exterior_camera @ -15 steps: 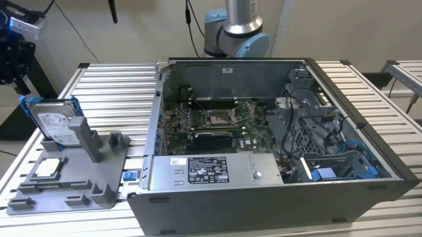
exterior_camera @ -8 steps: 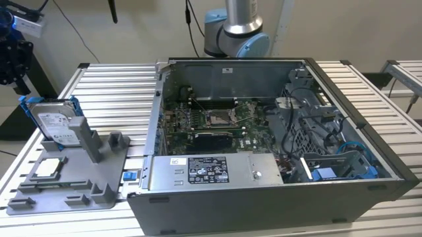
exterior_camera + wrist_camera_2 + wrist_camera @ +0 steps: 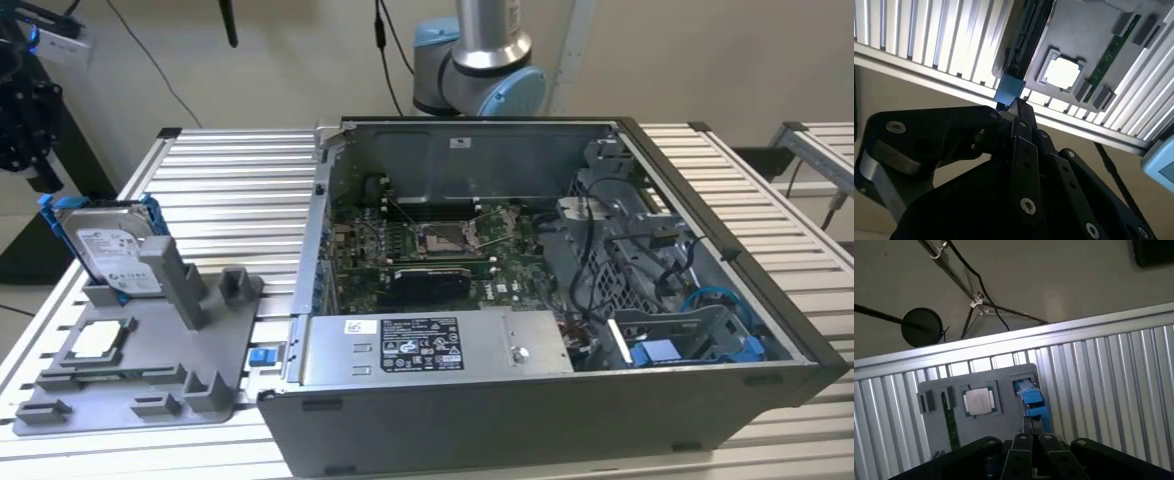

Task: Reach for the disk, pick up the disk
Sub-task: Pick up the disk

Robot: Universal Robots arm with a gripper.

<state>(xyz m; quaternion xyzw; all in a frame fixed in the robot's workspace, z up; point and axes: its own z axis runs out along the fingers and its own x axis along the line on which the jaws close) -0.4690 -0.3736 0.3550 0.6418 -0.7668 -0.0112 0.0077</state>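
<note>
One gripper [image 3: 1034, 426] is recorded nearest the lens in both wrist views. Its fingers are seen drawn together, with nothing clamped between them. It is positioned over one end of the grey holder [image 3: 1009, 415], the end where the disk [image 3: 1030, 397] is housed.

The disk is found standing on edge in a slot at that end of the holder. Its blue bracket [image 3: 1010, 90] is uppermost, and its white label [image 3: 107, 250] is shown in the exterior view. In the second wrist view the gripper's tip is lined up with the bracket's end and appears near it. Contact cannot be confirmed, and the disk is not enclosed by the fingers.

Beside the disk, a processor chip [image 3: 978, 401] is seated flat in a recess of the holder. A green memory stick [image 3: 949, 417] is laid in a groove on the chip's other side. The holder is set on a slatted table [image 3: 240, 170]. An open computer case [image 3: 534, 430] is placed just beside the holder, and the arm's base [image 3: 481, 60] is mounted behind that case.

Assessment: the reach is judged largely made. The pick-up is not yet made, as the disk is seated in its slot, ungripped. Outstanding items are the grasp and the lift out of the holder.
</note>
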